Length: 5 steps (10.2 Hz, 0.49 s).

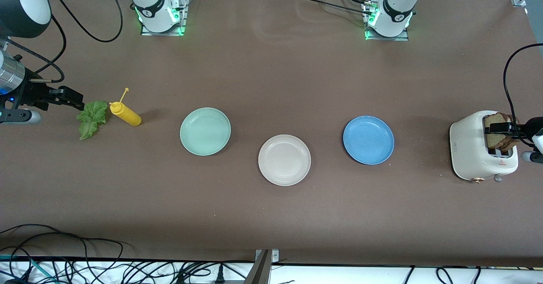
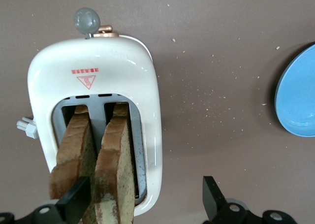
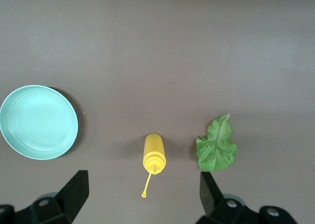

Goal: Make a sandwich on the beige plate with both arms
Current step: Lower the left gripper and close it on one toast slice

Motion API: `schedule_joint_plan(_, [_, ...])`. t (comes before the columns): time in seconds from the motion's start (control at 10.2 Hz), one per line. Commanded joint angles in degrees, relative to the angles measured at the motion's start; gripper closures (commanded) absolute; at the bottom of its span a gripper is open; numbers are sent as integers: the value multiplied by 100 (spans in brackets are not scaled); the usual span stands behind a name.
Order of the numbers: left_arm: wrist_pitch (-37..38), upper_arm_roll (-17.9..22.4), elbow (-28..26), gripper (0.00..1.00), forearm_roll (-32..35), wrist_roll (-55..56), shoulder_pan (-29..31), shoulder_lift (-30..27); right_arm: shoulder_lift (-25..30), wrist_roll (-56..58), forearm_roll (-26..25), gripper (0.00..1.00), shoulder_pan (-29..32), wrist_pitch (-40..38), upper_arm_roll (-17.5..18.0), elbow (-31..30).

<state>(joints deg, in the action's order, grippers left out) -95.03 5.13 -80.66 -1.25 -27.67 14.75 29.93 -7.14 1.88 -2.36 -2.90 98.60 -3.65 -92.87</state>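
Observation:
The beige plate (image 1: pixel 284 160) lies bare near the table's middle. Two brown bread slices (image 1: pixel 501 134) stand in a white toaster (image 1: pixel 475 148) at the left arm's end. My left gripper (image 1: pixel 505 129) hangs open over the toaster. In the left wrist view one finger (image 2: pixel 74 204) is by the gap between the slices and the other (image 2: pixel 214 204) is outside the toaster, with one slice (image 2: pixel 114 170) between them. A green lettuce leaf (image 1: pixel 91 118) lies at the right arm's end. My right gripper (image 1: pixel 70 99) hovers open and empty over the table beside it.
A yellow squeeze bottle (image 1: pixel 125 113) lies next to the lettuce (image 3: pixel 216 145). A mint-green plate (image 1: pixel 205 131) and a blue plate (image 1: pixel 368 139) flank the beige one. Cables run along the table edge nearest the front camera. Crumbs dot the table by the toaster (image 2: pixel 93 81).

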Motion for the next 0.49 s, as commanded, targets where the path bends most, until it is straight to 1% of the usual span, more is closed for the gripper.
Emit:
schedule_joint_plan(0.0, [72, -38, 147, 5, 117, 60, 54, 136, 11, -38, 104, 0, 35, -78, 5, 32])
schedule_joint_plan(0.1, [63, -38, 147, 20, 125, 60, 80, 189, 11, -38, 104, 0, 35, -78, 5, 32])
schedule_joint_plan(0.2, [63, -38, 156, 44, 134, 51, 115, 224, 11, -38, 104, 0, 35, -78, 5, 32])
schedule_joint_plan(0.29, [63, -38, 156, 49, 134, 51, 116, 224, 11, -38, 104, 0, 44, -78, 5, 32])
schedule_joint_plan(0.39, [54, -47, 156, 70, 126, -45, 220, 242, 11, -38, 104, 0, 44, -78, 5, 32])
